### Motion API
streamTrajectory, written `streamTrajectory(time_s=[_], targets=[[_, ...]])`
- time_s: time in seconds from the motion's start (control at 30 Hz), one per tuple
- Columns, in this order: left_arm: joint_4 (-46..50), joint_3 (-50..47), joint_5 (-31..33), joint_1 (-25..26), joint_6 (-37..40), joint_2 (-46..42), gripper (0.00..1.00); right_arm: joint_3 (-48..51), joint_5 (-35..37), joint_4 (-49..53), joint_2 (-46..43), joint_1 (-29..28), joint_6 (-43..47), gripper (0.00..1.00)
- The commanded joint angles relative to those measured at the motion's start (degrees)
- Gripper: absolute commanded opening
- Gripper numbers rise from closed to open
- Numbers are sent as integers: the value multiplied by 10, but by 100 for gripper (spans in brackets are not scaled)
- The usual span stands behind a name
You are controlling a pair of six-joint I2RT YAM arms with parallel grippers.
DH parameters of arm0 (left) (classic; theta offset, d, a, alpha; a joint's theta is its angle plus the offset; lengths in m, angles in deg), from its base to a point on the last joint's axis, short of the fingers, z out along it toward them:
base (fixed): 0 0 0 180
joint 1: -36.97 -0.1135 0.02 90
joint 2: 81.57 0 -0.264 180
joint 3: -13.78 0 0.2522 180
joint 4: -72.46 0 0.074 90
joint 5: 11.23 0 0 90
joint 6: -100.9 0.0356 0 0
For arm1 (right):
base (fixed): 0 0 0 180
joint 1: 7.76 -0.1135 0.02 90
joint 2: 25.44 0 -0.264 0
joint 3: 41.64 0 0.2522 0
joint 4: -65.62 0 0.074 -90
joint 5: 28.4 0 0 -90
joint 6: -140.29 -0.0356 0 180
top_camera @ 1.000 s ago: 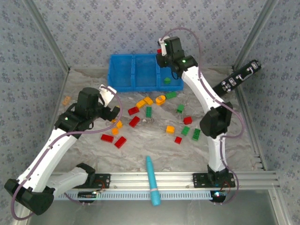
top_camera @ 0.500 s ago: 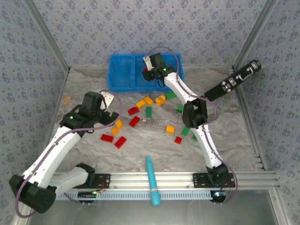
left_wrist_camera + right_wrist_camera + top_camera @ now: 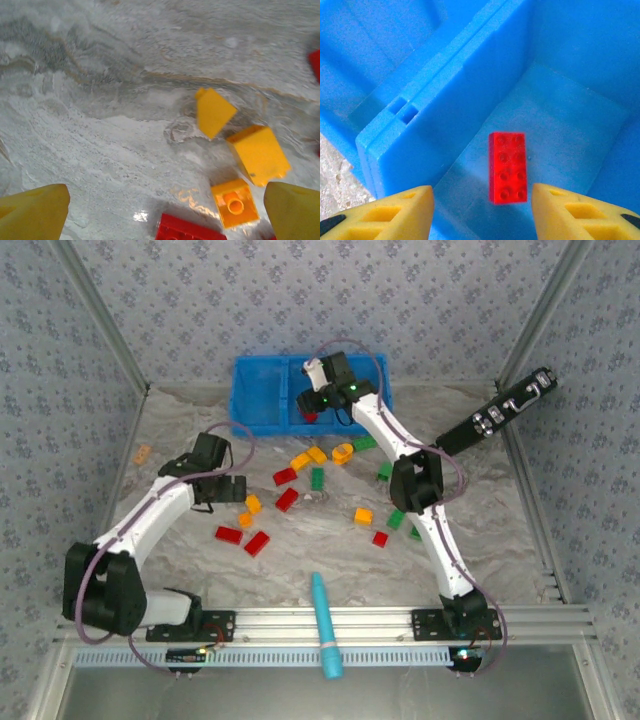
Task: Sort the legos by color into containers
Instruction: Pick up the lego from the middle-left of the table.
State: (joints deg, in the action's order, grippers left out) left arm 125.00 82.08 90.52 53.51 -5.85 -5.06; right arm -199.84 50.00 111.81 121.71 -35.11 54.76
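Lying beneath right pincer: red lego.

**user1:** What did the setup look like?

**user2:** Bluish patterned wallpaper walls all round, metal corner posts, a grey-white marbled tabletop, and an aluminium rail ran along the near edge. Lighting was pretty even.

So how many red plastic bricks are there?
6 red bricks: one in the blue plastic bin's middle compartment, two central, two left, one right; the right arm may hide more.
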Motion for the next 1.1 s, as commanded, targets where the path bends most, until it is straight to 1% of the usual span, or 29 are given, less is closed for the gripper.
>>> streamTrajectory(time_s=[0.0, 0.13, 0.3, 0.53, 0.7, 0.83, 0.93, 1.07], targets=[[-31, 6, -13, -4, -56, 21, 98, 35, -35, -15, -69, 5, 16, 56], [-59, 1, -33, -6, -101, 54, 95, 100, -46, -36, -138, 6, 16, 58], [-100, 2, -43, -7, -153, 107, 90, 206, -34, -55, -233, 8, 19, 61], [-125, 18, -60, -7, -172, 181, 85, 392, -3, -99, -375, 19, 3, 64], [-142, 22, -56, -7, -174, 204, 81, 482, 26, -110, -448, 34, -19, 66], [-143, 28, -73, -6, -176, 222, 73, 544, 44, -114, -491, 53, -34, 66], [-144, 23, -74, -6, -177, 226, 66, 568, 54, -109, -509, 64, -37, 66], [-147, 21, -74, -7, -177, 225, 51, 583, 73, -96, -525, 71, -34, 67]])
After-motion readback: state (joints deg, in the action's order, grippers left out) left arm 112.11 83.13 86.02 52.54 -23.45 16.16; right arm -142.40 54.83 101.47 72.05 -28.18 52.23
